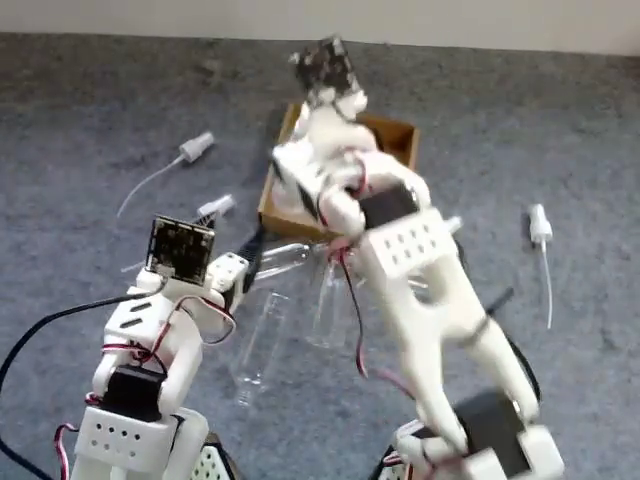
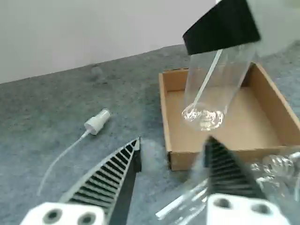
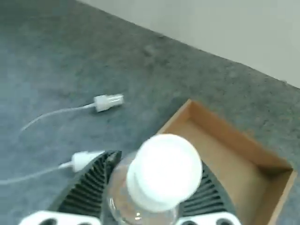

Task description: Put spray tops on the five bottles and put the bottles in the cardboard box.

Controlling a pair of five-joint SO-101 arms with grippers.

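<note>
Holding capped bottle [image 2: 211, 79] clamped in right gripper [image 3: 157, 171]; I judge it near upright, base down, directly over cardboard box [image 1: 400, 135] at far edge of table [image 1: 80, 120]; left gripper [image 2: 173, 143] spread, empty, farther off.

Both arms are built of white plastic shells, with black servo blocks [image 1: 385, 208] set in at the joints. The left arm [image 1: 150, 340] carries a dark square board [image 1: 181, 247] with small bright spots at its wrist, and the right arm [image 1: 430, 290] has a similar one [image 1: 325, 65]. Flat white plates [image 1: 410, 240] on the arms show rows of little round holes. Thin red and white wires [image 1: 355, 330] run along the links; a thicker black cable [image 1: 50, 325] leaves the left arm in a curve. The left gripper [image 2: 173, 143] has black, ribbed fingers [image 2: 110, 180] of triangular shape on white bases with round screw holes - the right gripper [image 3: 150, 178] looks the same.
</note>
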